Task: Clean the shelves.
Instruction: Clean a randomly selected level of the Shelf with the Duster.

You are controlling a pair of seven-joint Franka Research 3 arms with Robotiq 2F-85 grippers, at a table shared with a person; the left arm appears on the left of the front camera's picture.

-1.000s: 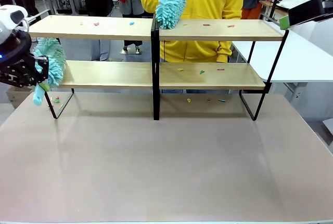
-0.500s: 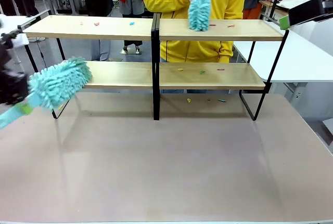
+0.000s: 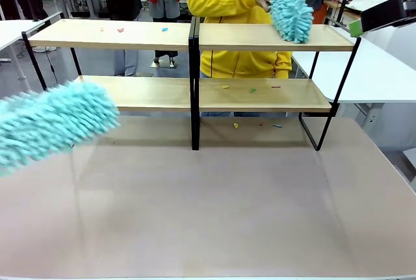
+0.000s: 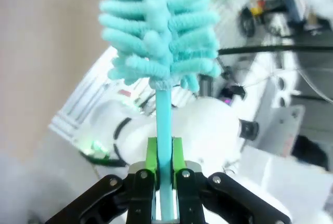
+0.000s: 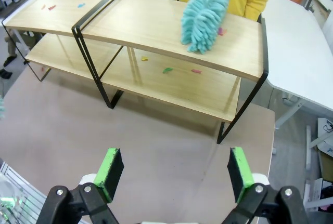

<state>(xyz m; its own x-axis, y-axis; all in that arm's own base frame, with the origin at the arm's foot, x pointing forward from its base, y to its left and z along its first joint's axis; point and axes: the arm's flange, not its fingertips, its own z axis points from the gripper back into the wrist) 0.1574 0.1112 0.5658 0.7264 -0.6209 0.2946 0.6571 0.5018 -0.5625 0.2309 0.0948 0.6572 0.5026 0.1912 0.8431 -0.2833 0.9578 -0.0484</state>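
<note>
Dusting the shelves (image 3: 130,38) with left gripper (image 4: 164,161) clamped on a teal duster (image 4: 158,26), near left, right gripper (image 5: 174,172) gaping empty; next, likely, drawing it back away from the shelves.

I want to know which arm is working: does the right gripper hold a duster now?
No, the right gripper has its jaws wide apart, with nothing held between its green pads.

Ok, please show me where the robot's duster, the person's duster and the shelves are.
robot's duster (image 3: 55,124): front view, on its fluffy teal head.
person's duster (image 3: 291,15): front view, on its fluffy teal head.
shelves (image 3: 194,85): front view, on the central black post.
</note>
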